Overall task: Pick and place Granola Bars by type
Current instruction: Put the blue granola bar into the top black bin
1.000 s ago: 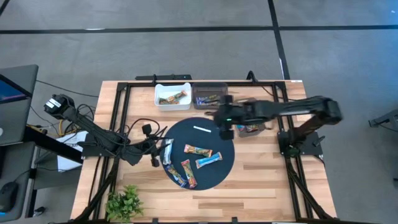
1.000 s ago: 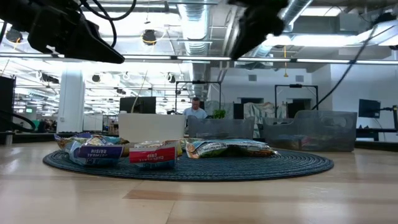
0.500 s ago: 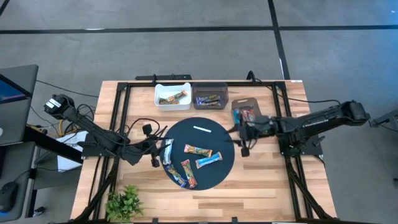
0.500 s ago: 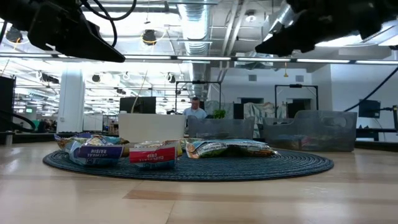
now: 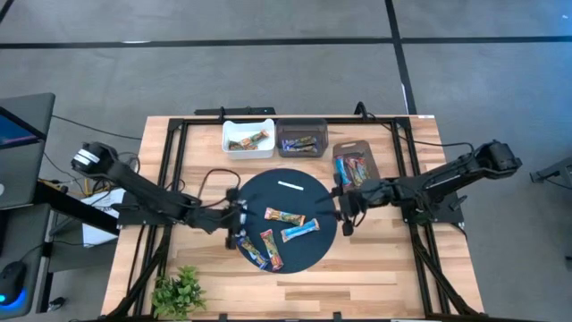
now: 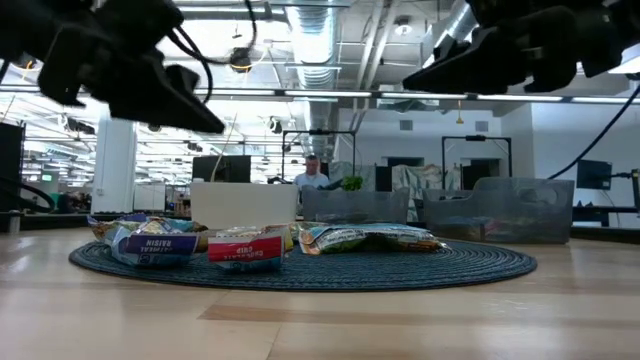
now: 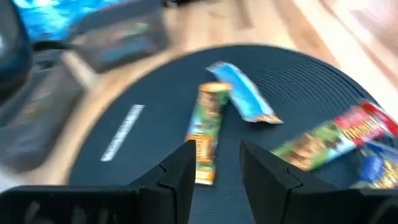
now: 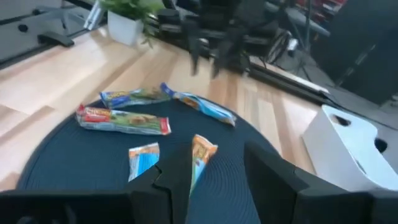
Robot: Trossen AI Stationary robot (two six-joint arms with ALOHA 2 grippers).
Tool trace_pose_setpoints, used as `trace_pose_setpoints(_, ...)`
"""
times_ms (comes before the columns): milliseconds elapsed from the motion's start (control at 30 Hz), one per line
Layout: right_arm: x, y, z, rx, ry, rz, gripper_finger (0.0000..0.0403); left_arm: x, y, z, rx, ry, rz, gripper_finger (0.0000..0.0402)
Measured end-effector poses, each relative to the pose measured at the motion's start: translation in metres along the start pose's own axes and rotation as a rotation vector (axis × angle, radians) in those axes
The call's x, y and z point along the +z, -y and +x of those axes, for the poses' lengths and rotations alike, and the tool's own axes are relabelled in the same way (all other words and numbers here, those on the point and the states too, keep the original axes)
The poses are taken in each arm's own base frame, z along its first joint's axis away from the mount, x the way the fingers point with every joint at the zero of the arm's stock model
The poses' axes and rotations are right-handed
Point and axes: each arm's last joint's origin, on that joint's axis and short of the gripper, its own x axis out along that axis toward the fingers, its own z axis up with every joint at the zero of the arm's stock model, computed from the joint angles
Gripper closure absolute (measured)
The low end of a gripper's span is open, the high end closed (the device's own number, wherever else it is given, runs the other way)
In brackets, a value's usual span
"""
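Several granola bars lie flat on the round dark mat point(image 5: 315, 199): a brown-green bar point(image 5: 284, 216), a blue bar point(image 5: 299, 232), an orange-red bar point(image 5: 271, 247) and another blue bar point(image 5: 253, 254). A thin white strip point(image 5: 290, 186) lies at the mat's far side. My left gripper point(image 5: 234, 218) hangs open over the mat's left edge, well above the bars point(image 7: 208, 127). My right gripper point(image 5: 344, 207) is open over the mat's right edge, also high point(image 6: 500, 50). Its wrist view looks across the bars point(image 8: 200, 155) toward the left arm.
At the table's far side stand a white bin point(image 5: 248, 139) and a dark grey bin point(image 5: 302, 139), each with bars inside. A dark tray point(image 5: 355, 166) right of the mat also holds bars. A potted plant point(image 5: 179, 292) stands at the near left corner. Black frame rails run along both sides.
My right gripper has moved from beside the dark tray toward the near edge and now hangs over the mat's right edge. My left gripper has moved a little toward the table's right, over the mat's left edge. The bars on the mat have stayed in place.
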Motion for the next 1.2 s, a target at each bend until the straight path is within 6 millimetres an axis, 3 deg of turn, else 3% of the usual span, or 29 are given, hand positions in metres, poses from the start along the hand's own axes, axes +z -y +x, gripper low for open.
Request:
trace_pose_setpoints(200,-0.002,0.001,-0.001,0.002,-0.027,0.025,0.0265,0.002,0.002,0.019,-0.027,-0.159,0.011,0.0283)
trace_pose_setpoints(433,-0.004,0.000,-0.001,0.011,-0.049,0.050,0.0265,0.021,-0.008,0.017,0.052,-0.417,-0.160,0.0283)
trace_pose_setpoints(533,-0.006,0.000,-0.001,0.018,-0.065,0.052,0.0265,0.032,-0.005,0.016,-0.092,-0.447,-0.170,0.0283)
trace_pose_setpoints(700,-0.007,-0.001,-0.001,0.021,-0.075,0.074,0.0265,0.042,0.009,0.018,-0.394,-0.337,-0.097,0.0283)
trace_pose_setpoints(833,-0.007,-0.001,-0.001,0.022,-0.077,0.074,0.0265,0.033,0.020,0.027,-0.427,-0.350,-0.009,0.0283)
trace_pose_setpoints(1200,-0.007,-0.001,-0.001,0.022,-0.076,0.082,0.0265,0.005,0.036,0.055,-0.492,-0.442,0.023,0.0283)
